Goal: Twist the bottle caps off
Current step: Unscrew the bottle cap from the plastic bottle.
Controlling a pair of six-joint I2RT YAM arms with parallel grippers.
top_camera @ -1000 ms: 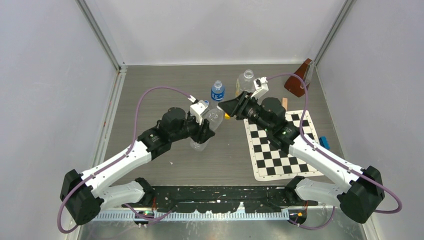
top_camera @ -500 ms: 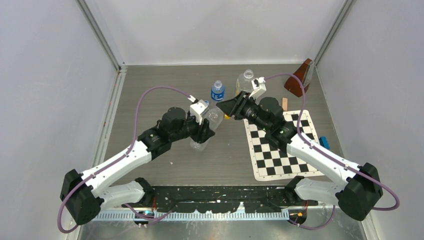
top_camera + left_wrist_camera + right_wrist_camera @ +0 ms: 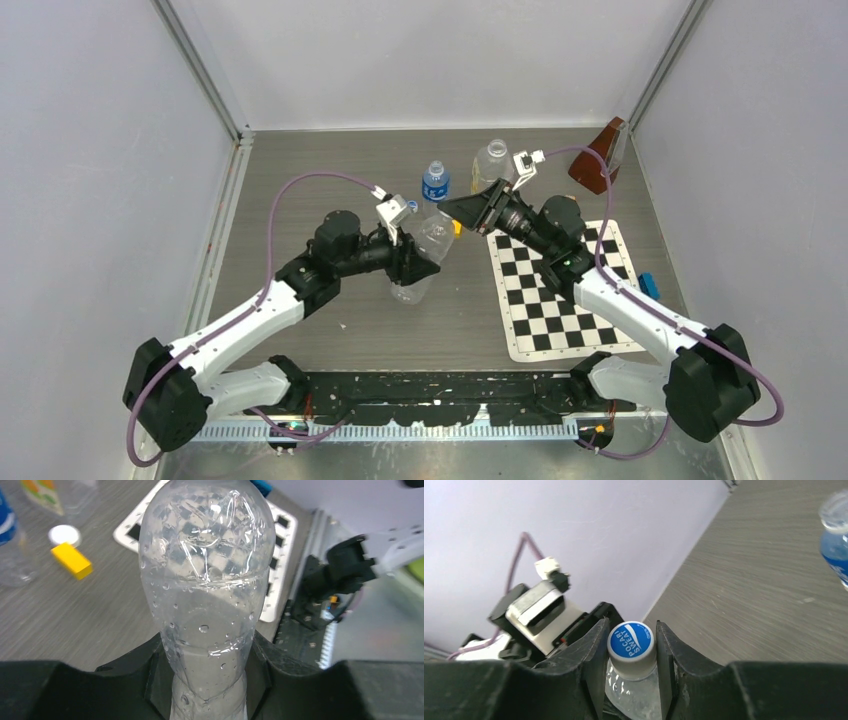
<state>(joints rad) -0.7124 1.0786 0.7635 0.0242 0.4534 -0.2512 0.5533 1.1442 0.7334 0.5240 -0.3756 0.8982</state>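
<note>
Right end effector [image 3: 631, 635] is clamped on the cap [image 3: 630, 646]. We see both fingers pressed against its sides, with the blue printed top showing between them. Facing it, the left end effector [image 3: 412, 262] is clenched round the body of the slim bottle [image 3: 207, 580]. It holds the bottle tilted just off the left edge of the checkerboard mat [image 3: 560, 300], neck aimed at the mat's far-left corner. We cannot tell whether the base touches the tabletop [image 3: 300, 180].

How will it handle? We judge the bottle light: it is clear and thin-walled, with only droplets clinging inside. Plastic like that should buckle under a hard squeeze, and it could spin in the grip once the cap is twisted. So we want a snug hold around the body, not a crushing one.

The cap is the stiff part, small and hard. Its side wall is the place to take it, and that is where it is taken now. A slip there is the risk we would watch.

Near that same far-left corner of the mat, a loose white cap [image 3: 64, 534] lies beside a yellow block [image 3: 71, 560]. We reckon one bottle is already opened.
</note>
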